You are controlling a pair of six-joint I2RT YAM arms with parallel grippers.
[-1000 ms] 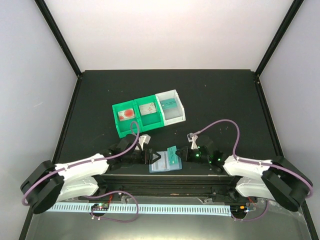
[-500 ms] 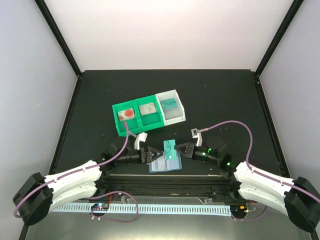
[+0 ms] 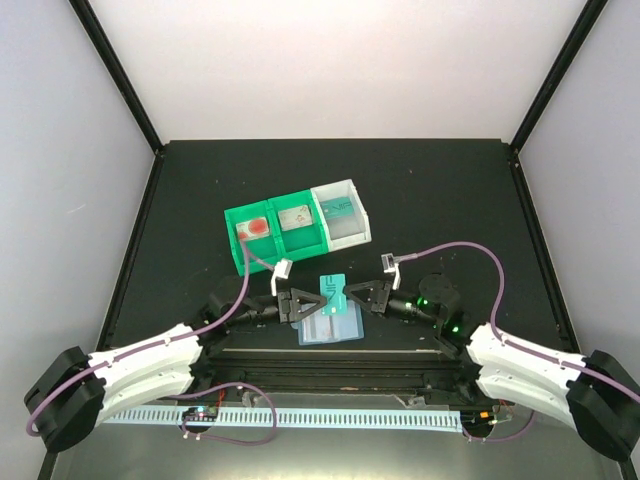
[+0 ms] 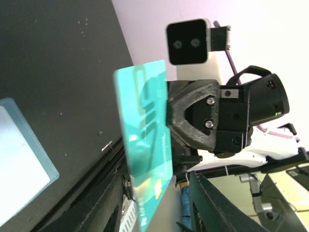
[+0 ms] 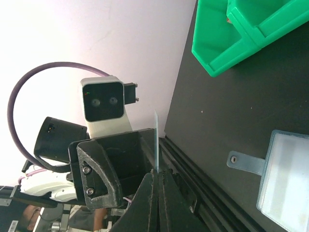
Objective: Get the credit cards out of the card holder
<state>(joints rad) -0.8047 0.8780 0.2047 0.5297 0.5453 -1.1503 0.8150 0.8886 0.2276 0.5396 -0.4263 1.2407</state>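
The light-blue card holder (image 3: 327,327) lies flat near the table's front edge; it also shows in the left wrist view (image 4: 19,169) and, with its side tab, in the right wrist view (image 5: 285,179). My right gripper (image 3: 350,293) is shut on a teal-green credit card (image 3: 332,290) and holds it upright above the holder; that card is edge-on in the right wrist view (image 5: 156,140). My left gripper (image 3: 312,303) is open, facing the card (image 4: 145,145), whose lower end hangs in line with its jaws. A whitish card with red marks (image 3: 255,228) lies in a green bin.
A green two-compartment bin (image 3: 233,250) and a white bin (image 3: 357,228) stand side by side behind the holder, each with a card inside. Purple cables loop over both arms. A black rail runs along the front edge.
My right gripper has lifted the teal card off the holder and carried it up and back. My left gripper has left the holder's left edge and risen toward the card.
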